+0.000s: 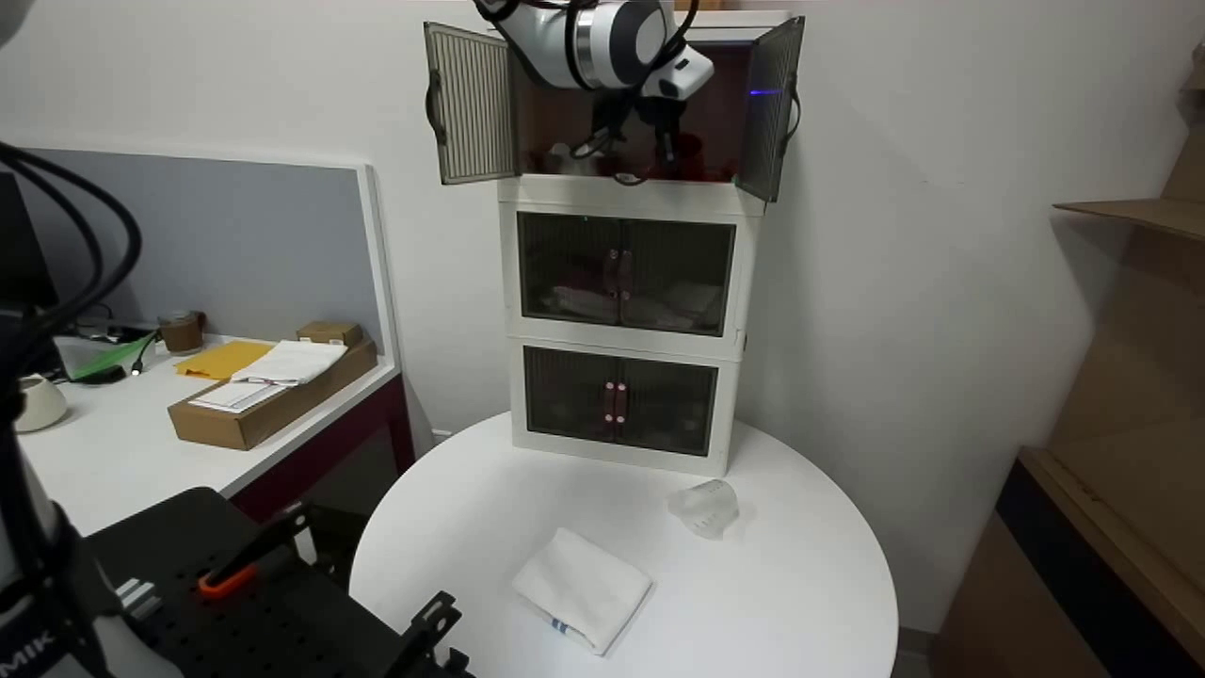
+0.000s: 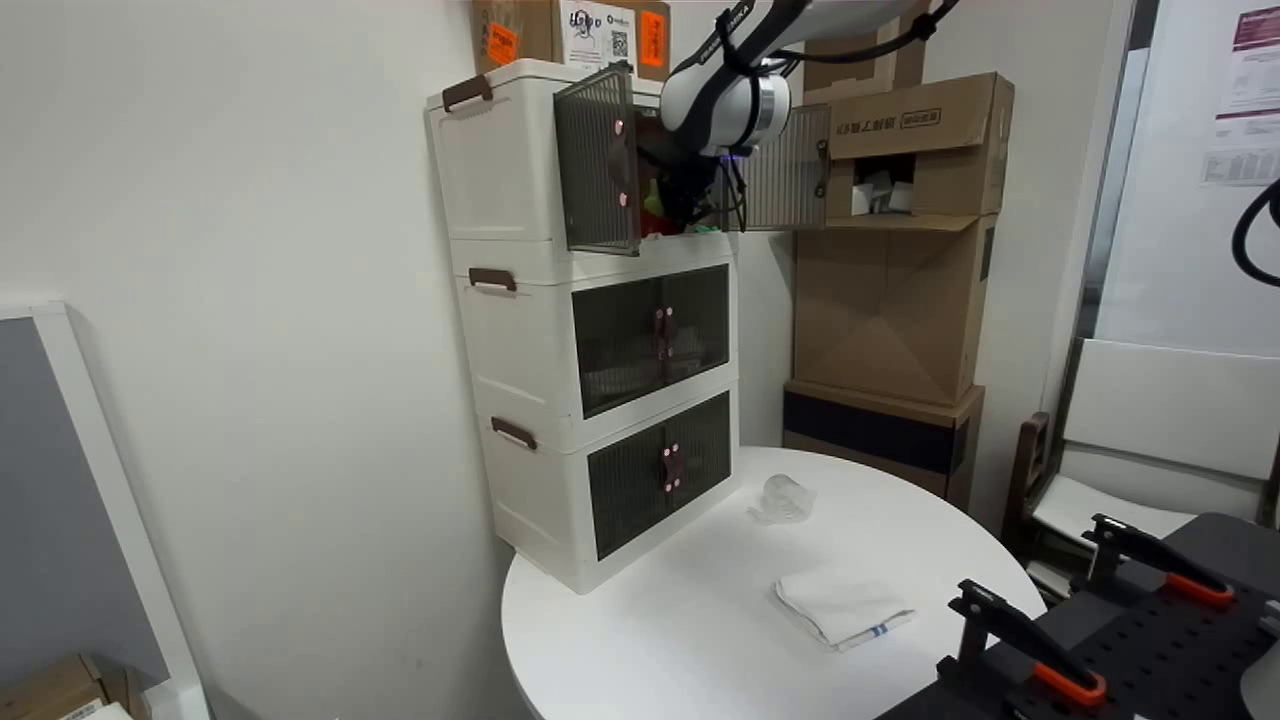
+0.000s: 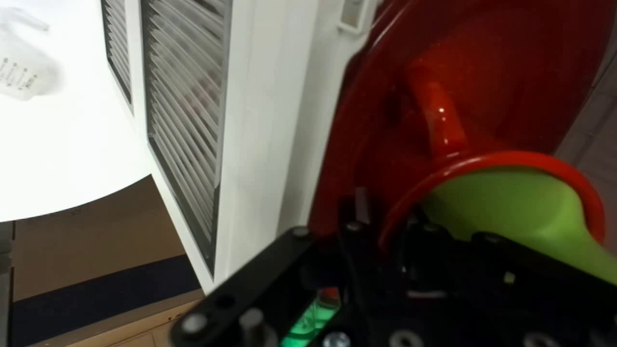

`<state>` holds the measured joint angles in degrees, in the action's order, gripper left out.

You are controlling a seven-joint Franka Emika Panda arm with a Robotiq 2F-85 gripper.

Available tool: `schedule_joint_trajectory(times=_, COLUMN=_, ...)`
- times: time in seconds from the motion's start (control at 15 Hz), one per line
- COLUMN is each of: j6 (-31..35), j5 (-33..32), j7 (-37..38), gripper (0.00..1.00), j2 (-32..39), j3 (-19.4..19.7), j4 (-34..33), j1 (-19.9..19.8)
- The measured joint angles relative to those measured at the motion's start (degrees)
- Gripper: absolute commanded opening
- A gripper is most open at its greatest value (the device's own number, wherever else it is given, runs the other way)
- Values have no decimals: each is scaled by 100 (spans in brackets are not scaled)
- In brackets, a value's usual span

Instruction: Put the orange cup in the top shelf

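The orange cup (image 3: 511,159) is inside the top shelf (image 1: 551,113); it holds a light green item (image 3: 501,197). A larger dark red dish-like surface (image 3: 525,96) lies under or behind it. The cup shows dimly in both exterior views (image 1: 690,151) (image 2: 656,222), partly behind my gripper. My gripper (image 3: 385,221) reaches into the shelf, also in both exterior views (image 1: 668,141) (image 2: 685,200). Its fingers are close together and straddle the cup's wall, one outside and one inside the rim. Whether they press on it is too dark to tell.
Both shelf doors (image 1: 475,104) (image 1: 777,113) stand open beside my arm. The shelf's front lip (image 3: 299,96) is close to the gripper; pale items (image 1: 576,162) stand inside. Below, a white towel (image 1: 584,590) and a clear plastic cup (image 1: 706,508) lie on the round table (image 1: 800,603).
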<state>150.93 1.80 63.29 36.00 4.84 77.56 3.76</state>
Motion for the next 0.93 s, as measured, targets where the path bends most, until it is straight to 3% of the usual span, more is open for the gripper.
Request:
schedule_joint_trajectory(times=0.47, j6=-165, j5=56, j7=0, gripper=99, j2=201, j3=-17, j4=-401, j1=-15)
schedule_joint_trajectory(times=0.93, j6=-144, j5=80, j7=-33, gripper=100, j2=32, j3=-52, j4=-305, j1=-14)
